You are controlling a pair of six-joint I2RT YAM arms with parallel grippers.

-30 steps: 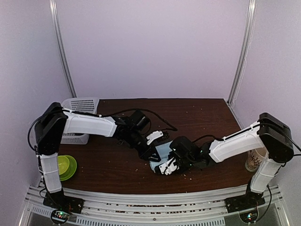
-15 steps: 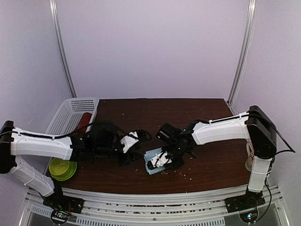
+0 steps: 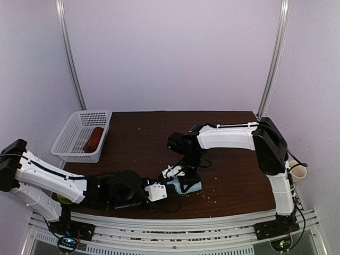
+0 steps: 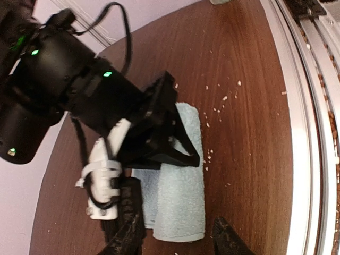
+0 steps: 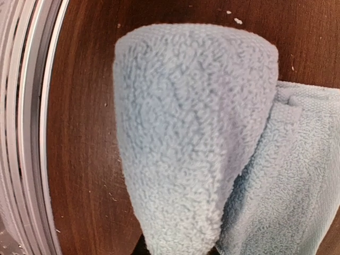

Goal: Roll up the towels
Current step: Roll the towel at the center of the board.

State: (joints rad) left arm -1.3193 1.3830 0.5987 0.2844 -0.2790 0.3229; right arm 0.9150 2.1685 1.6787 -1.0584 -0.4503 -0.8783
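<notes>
We see one container, a white slatted basket (image 3: 66,139), well off to the far left of the left gripper (image 3: 159,191). In it lies the rust-red towel (image 3: 94,139), wound into a short roll and resting at a slant against the basket's floor.

The light-blue towel (image 3: 190,185) lies on the table (image 3: 234,175) directly below the right gripper (image 3: 178,175) and just ahead of the left one. It is a thick, even roll of fluffy pile, with a flat flap of the same cloth showing beside it in the right wrist view. In that view the roll narrows toward the gripper, so we take the right gripper to be closed down tight on the cloth, pinching it. Its fingers themselves are nearly hidden there.

From the left wrist we see the left gripper's fingers (image 4: 127,228) standing part-way open, astride the near end of the roll. One finger is right against the cloth's edge and the other is apart from it. It grips nothing.

The right gripper's black body sits over the far half of the roll, straight ahead of the left gripper, and blocks part of that half from view. Pale crumbs (image 4: 218,109) speckle the table beside the roll. A green bowl (image 3: 61,200) peeks out from under the left arm, well behind its gripper. A pale cup (image 3: 298,171) stands far to the right of both.
</notes>
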